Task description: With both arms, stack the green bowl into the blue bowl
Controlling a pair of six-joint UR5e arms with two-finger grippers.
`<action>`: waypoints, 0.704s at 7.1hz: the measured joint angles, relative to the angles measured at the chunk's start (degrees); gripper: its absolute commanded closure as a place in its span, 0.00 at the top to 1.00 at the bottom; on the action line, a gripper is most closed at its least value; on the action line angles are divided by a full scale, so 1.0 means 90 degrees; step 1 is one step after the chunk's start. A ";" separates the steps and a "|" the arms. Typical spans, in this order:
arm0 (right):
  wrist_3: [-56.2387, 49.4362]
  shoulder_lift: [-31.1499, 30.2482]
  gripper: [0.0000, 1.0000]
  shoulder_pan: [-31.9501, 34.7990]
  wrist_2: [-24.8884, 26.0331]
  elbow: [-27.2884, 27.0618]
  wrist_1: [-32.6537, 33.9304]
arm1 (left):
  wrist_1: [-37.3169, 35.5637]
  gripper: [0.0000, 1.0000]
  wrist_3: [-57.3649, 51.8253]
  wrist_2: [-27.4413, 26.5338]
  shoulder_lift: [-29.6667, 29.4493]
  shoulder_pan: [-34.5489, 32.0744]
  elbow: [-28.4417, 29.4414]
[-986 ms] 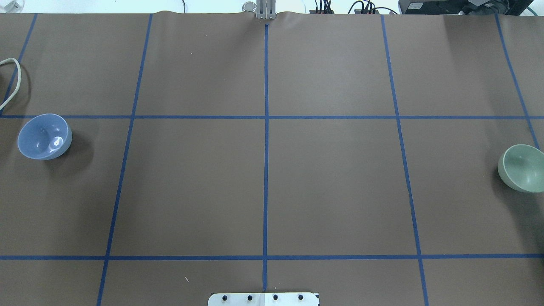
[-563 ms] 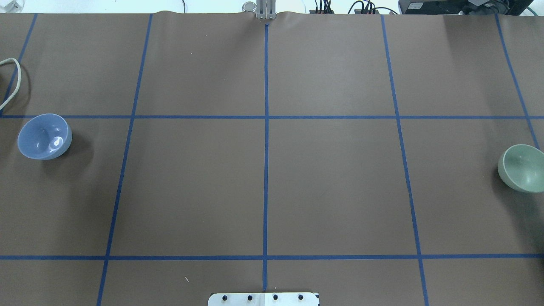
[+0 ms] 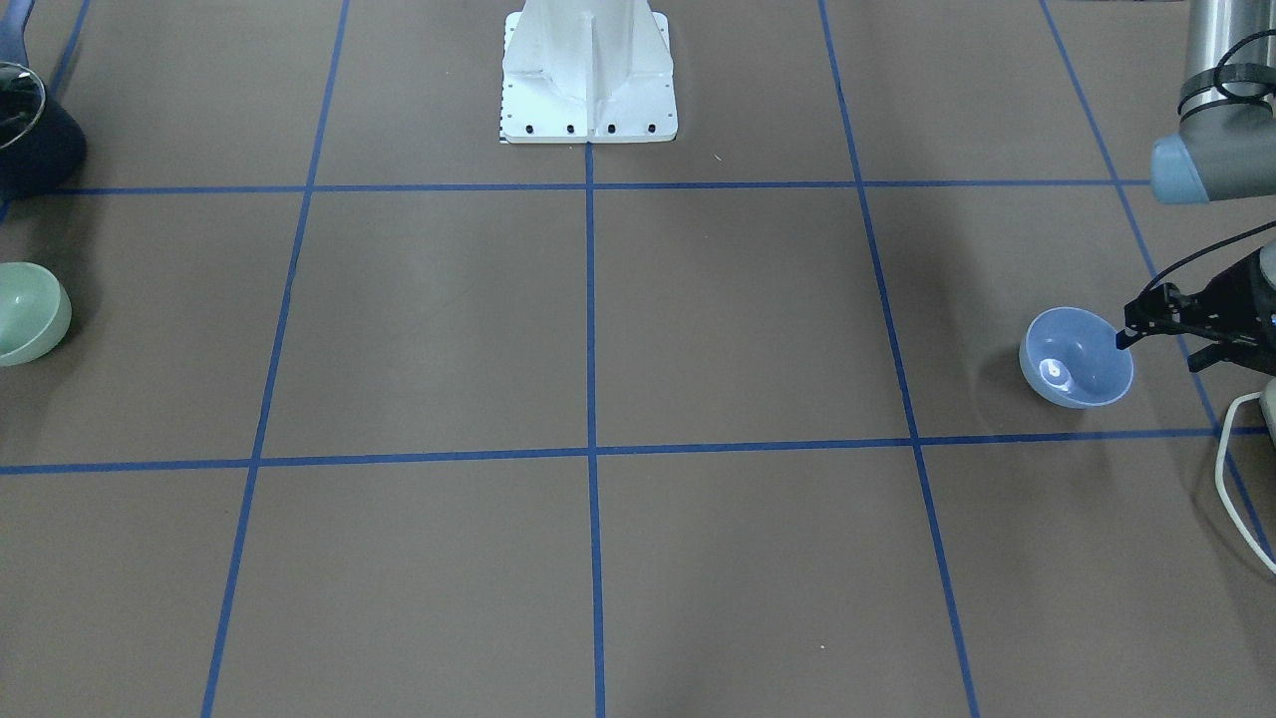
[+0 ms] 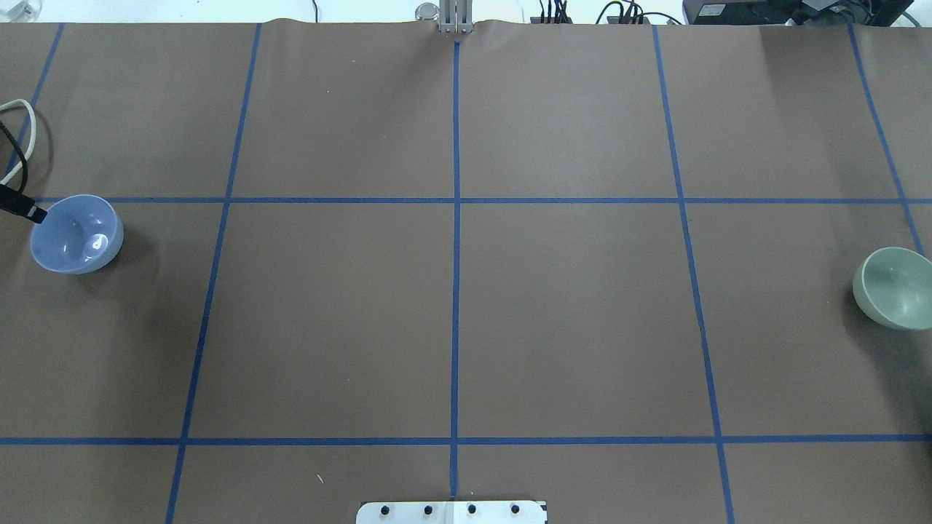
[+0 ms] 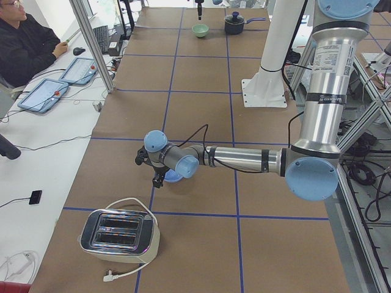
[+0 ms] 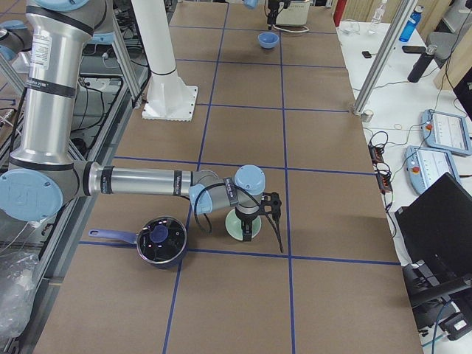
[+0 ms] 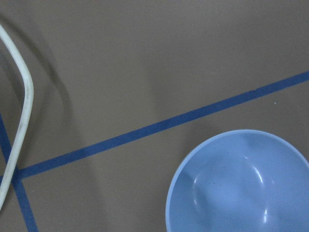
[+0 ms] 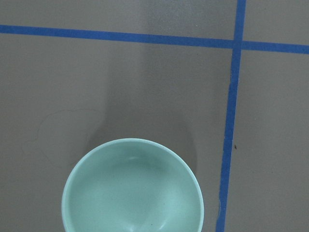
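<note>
Blue bowl [image 4: 76, 234] sits upright near the bench's left edge, with the left gripper [image 3: 1156, 324] just beside its rim. Green bowl [image 4: 894, 288] sits upright at the right edge, with the right gripper [image 6: 251, 221] close over it. Both grippers are wide open. The lettering on the left arm [image 5: 327, 91] is too small to read.

Wide tabletop [image 4: 568, 313] is lying open between the blue bowl [image 3: 1077, 357] and the green bowl [image 3: 25, 311] — a toaster [image 5: 119, 232] and white cable [image 3: 1231, 479] are crowding the blue one, a dark pot [image 6: 161, 240] is sitting near the green.
</note>
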State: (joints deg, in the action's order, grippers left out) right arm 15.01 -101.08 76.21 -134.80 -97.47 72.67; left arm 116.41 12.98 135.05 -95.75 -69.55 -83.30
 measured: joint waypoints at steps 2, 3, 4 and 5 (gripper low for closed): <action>-0.0038 -0.0047 1.00 0.0000 0.0113 0.0025 -0.0012 | 0.0037 0.97 0.0122 -0.0051 -0.0149 0.0136 0.0151; -0.0041 -0.0054 1.00 0.0000 0.0150 0.0038 -0.0015 | 0.0056 0.97 0.0140 -0.0122 -0.0224 0.0192 0.0230; -0.0040 -0.0066 1.00 0.0000 0.0165 0.0049 -0.0017 | 0.0100 0.97 0.0146 -0.0191 -0.0289 0.0245 0.0324; -0.0040 -0.0079 1.00 -0.0001 0.0173 0.0076 -0.0024 | 0.0197 0.97 0.0151 -0.0252 -0.0332 0.0286 0.0428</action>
State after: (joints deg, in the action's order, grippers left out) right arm 14.65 -101.78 76.20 -133.24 -96.78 72.45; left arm 118.18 14.34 132.78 -98.73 -66.98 -79.44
